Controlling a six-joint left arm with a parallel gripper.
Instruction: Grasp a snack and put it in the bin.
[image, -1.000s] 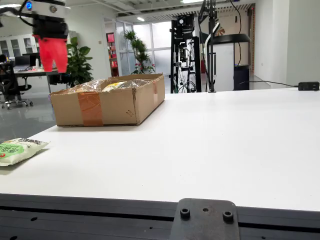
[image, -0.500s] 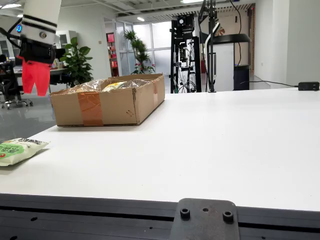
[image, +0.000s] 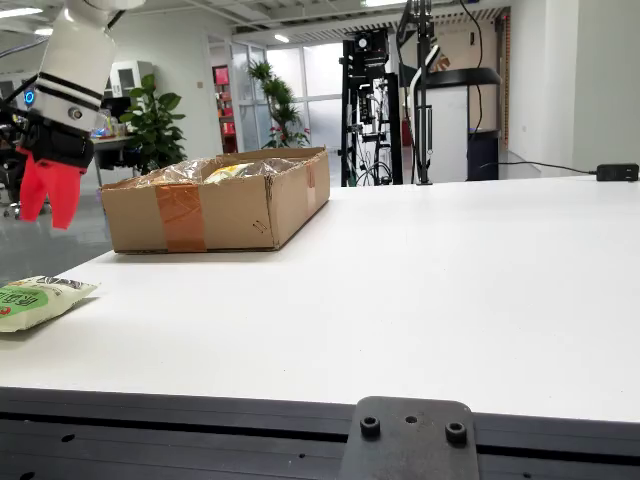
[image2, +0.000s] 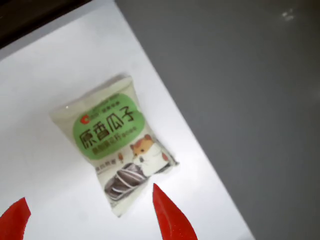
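Hovering wide open and empty, tool (image: 48, 195) above white table (image: 450, 290) (office behind), snack (image2: 115, 142) near edge.

My arm (image: 75, 60) hangs at the upper left of the side view, gripper (image: 48, 190) pointing down, red jaws spread apart, holding nothing.

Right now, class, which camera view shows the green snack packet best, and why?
The view that rides on the gripper: it looks straight down on the snack packet, showing its whole printed face near the table edge, between the red fingers. The view from the side catches only part of it, flat and cut off by the picture's left edge.
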